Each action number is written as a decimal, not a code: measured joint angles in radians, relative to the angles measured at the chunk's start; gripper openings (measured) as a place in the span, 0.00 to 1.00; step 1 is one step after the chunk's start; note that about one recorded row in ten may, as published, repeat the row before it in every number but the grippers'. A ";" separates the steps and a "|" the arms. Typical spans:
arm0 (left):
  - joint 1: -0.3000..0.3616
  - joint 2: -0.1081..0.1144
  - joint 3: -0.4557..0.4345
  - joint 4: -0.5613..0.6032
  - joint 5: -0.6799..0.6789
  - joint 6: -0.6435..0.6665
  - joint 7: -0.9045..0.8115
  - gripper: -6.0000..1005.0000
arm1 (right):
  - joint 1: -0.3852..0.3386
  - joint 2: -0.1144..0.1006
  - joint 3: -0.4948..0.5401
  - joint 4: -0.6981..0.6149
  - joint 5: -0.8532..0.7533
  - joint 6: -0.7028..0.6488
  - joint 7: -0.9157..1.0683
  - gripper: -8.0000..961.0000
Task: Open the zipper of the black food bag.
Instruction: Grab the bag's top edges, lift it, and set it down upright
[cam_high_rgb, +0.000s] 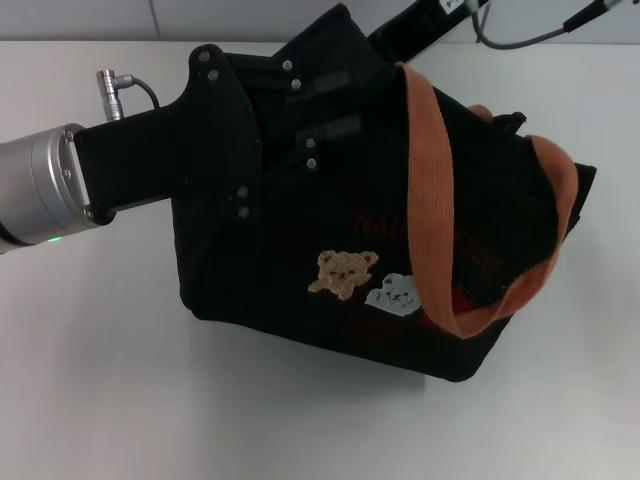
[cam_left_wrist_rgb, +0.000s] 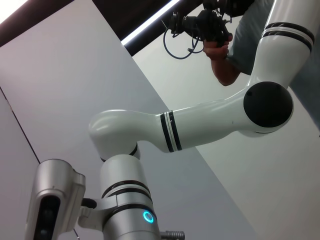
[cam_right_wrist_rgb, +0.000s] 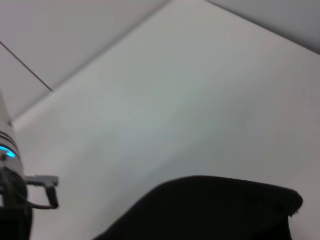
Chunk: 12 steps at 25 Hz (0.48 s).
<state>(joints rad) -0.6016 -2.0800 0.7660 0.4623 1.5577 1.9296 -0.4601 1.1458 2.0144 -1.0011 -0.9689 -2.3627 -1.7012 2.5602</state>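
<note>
**Head view: left end effector on the bag, zipper not visible**

Left side: I see the left arm coming in from the left edge, silver wrist section with a green light, black mount beyond it. The left end effector (cam_high_rgb: 325, 105) lies across the top of the black food bag (cam_high_rgb: 270, 270), black on black; I cannot tell whether its fingers are spread or pressed together.

Centre: the bag sits tilted on the white bench (cam_high_rgb: 120, 400), bear patches (cam_high_rgb: 365, 280) facing the camera, a tan one beside a white one. One orange-brown handle loops over the bag's right half. I can't pick out the zipper along the top edge.

Right: the right arm enters from the top edge behind the bag; its end effector is hidden. The right wrist view shows a black fabric edge over the bench and part of an arm with a blue light. The left wrist view points up at the robot's white arm and body.
</note>
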 joint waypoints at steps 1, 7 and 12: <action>0.000 0.000 0.000 0.000 0.000 0.000 0.000 0.20 | 0.003 0.004 0.000 -0.001 -0.012 0.000 -0.005 0.37; 0.001 0.000 0.001 -0.002 0.000 -0.001 0.000 0.20 | -0.022 0.023 0.001 -0.036 -0.015 0.003 -0.035 0.28; 0.008 0.000 0.001 -0.007 0.001 0.000 0.008 0.20 | -0.129 0.015 0.011 -0.091 0.126 -0.009 -0.063 0.12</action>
<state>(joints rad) -0.5934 -2.0801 0.7671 0.4548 1.5583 1.9299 -0.4523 1.0168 2.0290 -0.9905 -1.0598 -2.2366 -1.7100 2.4969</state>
